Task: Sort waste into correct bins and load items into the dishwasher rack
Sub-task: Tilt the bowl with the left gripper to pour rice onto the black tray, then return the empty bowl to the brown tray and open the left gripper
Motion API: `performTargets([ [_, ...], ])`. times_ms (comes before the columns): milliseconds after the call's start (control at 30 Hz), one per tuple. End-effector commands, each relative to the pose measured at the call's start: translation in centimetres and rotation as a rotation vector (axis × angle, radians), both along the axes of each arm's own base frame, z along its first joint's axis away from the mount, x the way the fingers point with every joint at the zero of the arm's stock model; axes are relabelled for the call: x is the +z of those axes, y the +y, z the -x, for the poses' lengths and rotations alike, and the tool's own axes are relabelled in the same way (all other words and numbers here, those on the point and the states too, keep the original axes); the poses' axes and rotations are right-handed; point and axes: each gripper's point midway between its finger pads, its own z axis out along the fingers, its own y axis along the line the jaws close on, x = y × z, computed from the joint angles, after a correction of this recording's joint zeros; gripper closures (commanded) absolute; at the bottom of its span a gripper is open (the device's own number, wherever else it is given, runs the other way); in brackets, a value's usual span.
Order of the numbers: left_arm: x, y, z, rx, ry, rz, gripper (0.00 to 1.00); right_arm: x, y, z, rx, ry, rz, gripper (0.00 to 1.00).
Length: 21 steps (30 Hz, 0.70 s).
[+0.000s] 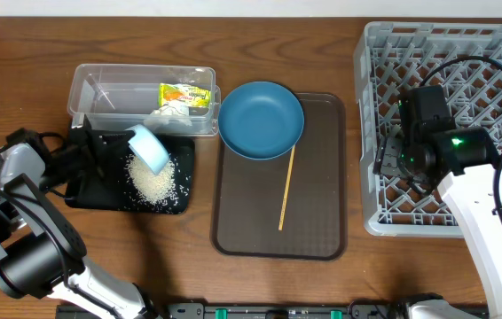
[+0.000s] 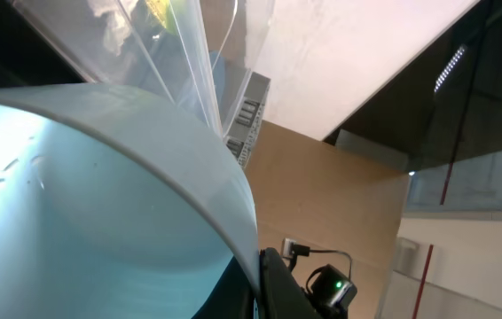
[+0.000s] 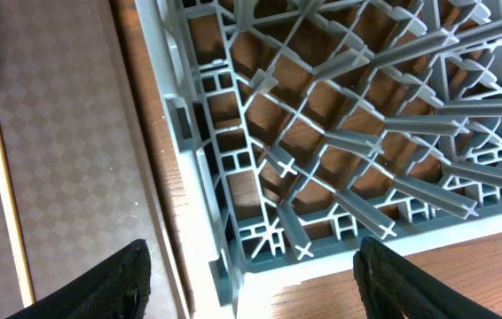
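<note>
A mint bowl (image 1: 151,147) is being gripped at its rim by the left gripper (image 1: 116,149), whose jaws are being pressed closed on it. The bowl is being held tilted just above the rice (image 1: 152,178), with its mouth turned towards the near left. The rice is being shown as a heap on the black tray (image 1: 91,190), at the near left of the table. In the left wrist view the lower left of the frame is being filled by the bowl's pale inside (image 2: 100,213), a few small specks are being shown on it, and two dark fingers are being seen at the rim.

The tub (image 1: 87,89) is being shown just beyond the black tray, with the wrapper (image 1: 185,95) and the tissue (image 1: 169,112) lying inside it at its right end.

The blue bowl (image 1: 261,120) is being carried on the far end of the brown tray (image 1: 322,221) in the middle of the table. The stick (image 1: 286,188) is being shown lying near to far on that tray, with its far end at the bowl's rim.

The right gripper (image 1: 391,161) is being held over the near left part of the rack (image 1: 499,53). In the right wrist view its fingers (image 3: 127,275) are being held wide apart with nothing between them, above the rack's corner
</note>
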Motion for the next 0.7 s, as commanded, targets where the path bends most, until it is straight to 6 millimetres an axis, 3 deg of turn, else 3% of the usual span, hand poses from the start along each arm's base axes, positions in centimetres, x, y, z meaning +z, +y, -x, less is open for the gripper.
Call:
performTargets([
  [0,2.1,0.2,-0.3,-0.004,-0.216,-0.051,0.94,0.1,-0.2,-0.2,-0.001,0.000,0.009,0.27],
  [200,0.0,0.6,-0.3,-0.010,-0.084,-0.103,0.94,0.1,-0.2,-0.2,-0.001,-0.001,0.009,0.27],
  [267,0.4,0.5,-0.4,0.000,-0.061,-0.059,0.94,0.1,-0.2,-0.2,-0.001,-0.001,0.008,0.27],
  [333,2.1,0.4,-0.6,0.006,-0.156,-0.004,0.94,0.1,-0.2,-0.2,-0.001,-0.001,0.008,0.27],
  [467,1.6,0.2,-0.5,-0.002,-0.139,-0.028,0.94,0.1,-0.2,-0.2,-0.001,-0.001,0.009,0.27],
  [667,1.9,-1.4,0.9,-0.051,-0.101,-0.080,0.94,0.1,-0.2,-0.2,-0.001,-0.001,0.009,0.27],
])
